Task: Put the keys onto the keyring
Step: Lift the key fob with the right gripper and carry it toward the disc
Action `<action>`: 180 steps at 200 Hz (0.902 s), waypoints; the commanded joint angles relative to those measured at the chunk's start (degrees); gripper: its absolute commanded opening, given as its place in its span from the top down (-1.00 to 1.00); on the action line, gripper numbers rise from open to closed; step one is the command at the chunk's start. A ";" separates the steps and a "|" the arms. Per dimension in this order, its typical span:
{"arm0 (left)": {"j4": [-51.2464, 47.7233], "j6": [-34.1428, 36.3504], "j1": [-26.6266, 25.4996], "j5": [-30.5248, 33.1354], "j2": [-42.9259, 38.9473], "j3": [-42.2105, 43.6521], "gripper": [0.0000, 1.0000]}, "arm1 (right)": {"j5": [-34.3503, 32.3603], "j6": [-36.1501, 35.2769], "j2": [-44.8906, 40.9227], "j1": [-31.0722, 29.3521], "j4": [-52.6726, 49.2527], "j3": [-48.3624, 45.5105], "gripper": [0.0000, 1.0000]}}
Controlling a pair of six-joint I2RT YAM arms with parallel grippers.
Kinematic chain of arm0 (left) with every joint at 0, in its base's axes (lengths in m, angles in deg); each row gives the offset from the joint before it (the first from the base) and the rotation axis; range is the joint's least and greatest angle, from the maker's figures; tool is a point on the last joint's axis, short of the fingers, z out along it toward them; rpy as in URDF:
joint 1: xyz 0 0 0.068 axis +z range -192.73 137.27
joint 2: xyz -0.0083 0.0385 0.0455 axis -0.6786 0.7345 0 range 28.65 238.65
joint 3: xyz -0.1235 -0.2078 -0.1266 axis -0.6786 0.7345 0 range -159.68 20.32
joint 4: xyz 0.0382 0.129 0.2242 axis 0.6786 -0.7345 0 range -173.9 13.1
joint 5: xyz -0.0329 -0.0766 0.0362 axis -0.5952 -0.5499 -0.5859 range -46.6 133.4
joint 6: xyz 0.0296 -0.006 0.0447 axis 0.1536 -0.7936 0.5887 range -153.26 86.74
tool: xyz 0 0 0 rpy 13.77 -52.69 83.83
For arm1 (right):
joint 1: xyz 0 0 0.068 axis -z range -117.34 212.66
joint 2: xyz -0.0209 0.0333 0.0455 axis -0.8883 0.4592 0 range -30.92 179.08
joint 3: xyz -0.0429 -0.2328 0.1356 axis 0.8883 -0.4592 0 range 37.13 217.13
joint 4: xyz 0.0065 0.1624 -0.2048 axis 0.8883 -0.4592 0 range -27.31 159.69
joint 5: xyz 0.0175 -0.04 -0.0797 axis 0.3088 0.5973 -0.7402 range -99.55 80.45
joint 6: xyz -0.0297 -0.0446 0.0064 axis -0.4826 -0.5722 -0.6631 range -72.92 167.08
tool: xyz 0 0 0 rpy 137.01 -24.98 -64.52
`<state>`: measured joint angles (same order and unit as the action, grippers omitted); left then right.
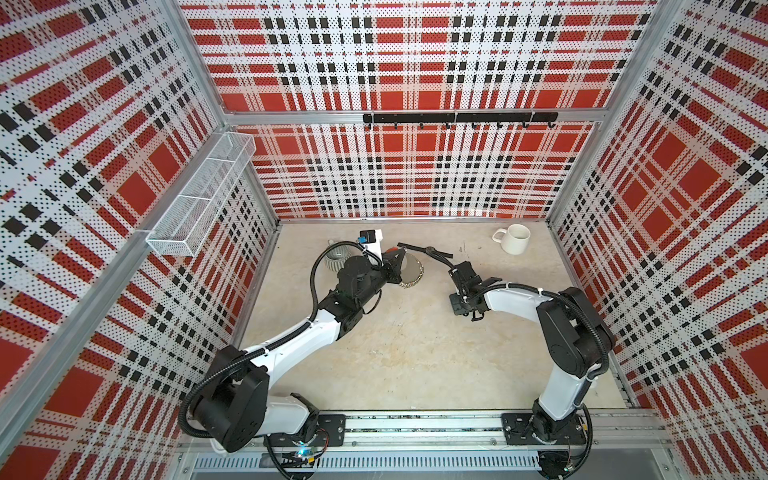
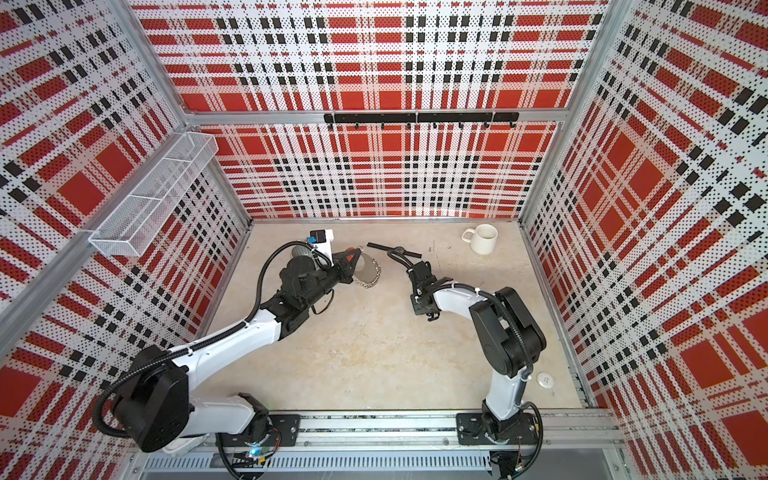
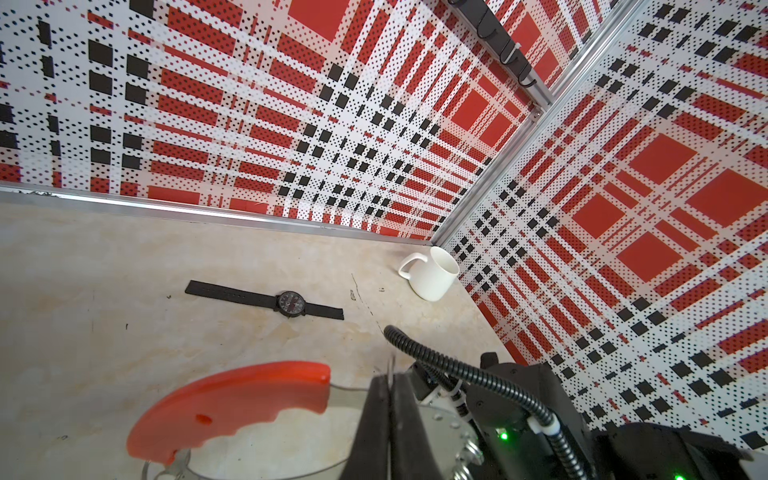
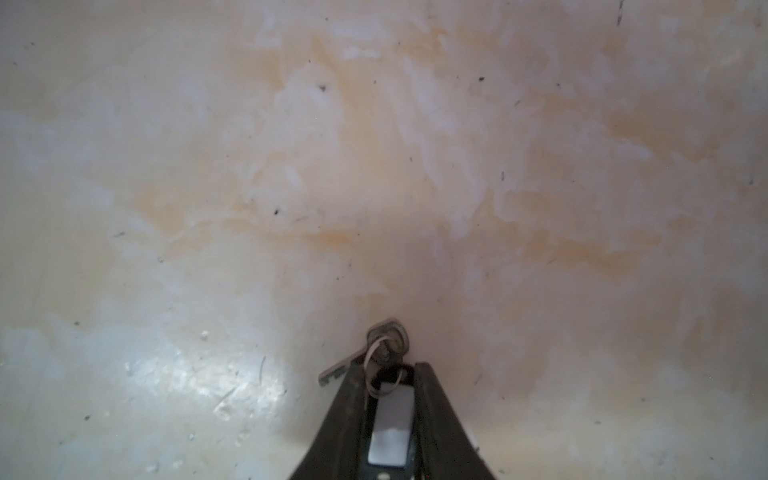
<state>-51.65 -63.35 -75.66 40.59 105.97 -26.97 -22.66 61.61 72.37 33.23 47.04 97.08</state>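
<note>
Bare table lies open between the arms, with the back wall close behind. The right gripper clamps the keys by the tag, ring and key protruding past its tips. The left gripper, closed, holds the keyring. Behind both lies a watch; a mug stands cornered, well apart.

This is a robot test cell in a lab. Perforated walls printed in red, black and white plaid, set in a bare aluminium frame, box in a beige marbled desk. A left arm and a right arm are bolted to a metal rail along its front.
</note>
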 commanded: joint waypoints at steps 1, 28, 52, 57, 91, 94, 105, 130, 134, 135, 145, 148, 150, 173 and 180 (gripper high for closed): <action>2.78 0.98 0.14 -0.88 -1.78 0.10 1.00 | -0.90 -0.99 -0.76 0.40 -0.20 -0.18 0.51; 2.78 1.08 0.14 -0.85 -1.93 0.17 1.00 | -1.07 -0.90 -0.63 0.73 0.06 -0.18 0.60; 2.78 1.08 0.13 -0.90 -2.07 0.28 1.00 | -1.00 -0.99 -0.63 1.01 0.07 0.00 0.73; 2.78 1.07 0.14 -0.95 -2.08 0.28 1.00 | -0.90 -1.07 -0.63 1.08 0.07 0.00 0.77; 2.78 1.08 0.22 -1.08 -1.98 0.21 1.00 | -0.87 -0.90 -1.28 1.13 -0.11 0.08 0.95; 2.78 1.13 0.22 -1.07 -1.87 0.18 1.00 | -0.89 -0.86 -1.39 1.13 -0.09 0.09 0.96; 2.78 1.04 0.23 -0.99 -1.93 0.37 1.00 | -1.00 -0.73 -2.02 1.11 -0.03 0.00 1.00; 3.66 2.10 0.19 -1.63 -2.07 1.44 1.00 | -0.04 -0.21 -4.85 1.07 2.46 -1.30 1.00; 4.09 2.34 0.23 -1.94 -2.15 1.67 1.00 | 0.39 -0.20 -5.62 1.13 3.41 -1.86 1.00; 4.18 2.37 0.19 -2.03 -2.16 1.67 1.00 | 0.55 -0.20 -5.72 1.08 3.72 -2.03 1.00; 5.09 2.89 0.22 -2.69 -2.29 2.00 1.00 | 2.27 -0.20 -8.36 1.05 7.07 -4.04 1.00; 5.38 3.10 0.21 -2.89 -2.41 2.14 1.00 | 3.00 -0.20 -9.23 1.10 8.26 -4.68 1.00; 5.58 3.17 0.20 -3.01 -2.47 2.16 1.00 | 3.50 -0.20 -9.88 1.10 9.12 -5.19 1.00; 11.65 5.25 -0.40 -1.91 -3.30 4.45 1.00 | 5.86 0.50 -17.53 1.10 19.58 -11.93 1.00; 14.11 6.47 -0.98 -0.54 -3.48 5.37 1.00 | 6.11 -0.23 -19.50 1.06 22.67 -13.93 1.00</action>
<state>-48.02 -60.90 -75.75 38.98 104.98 -23.80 -19.62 61.61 60.06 34.08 56.81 87.94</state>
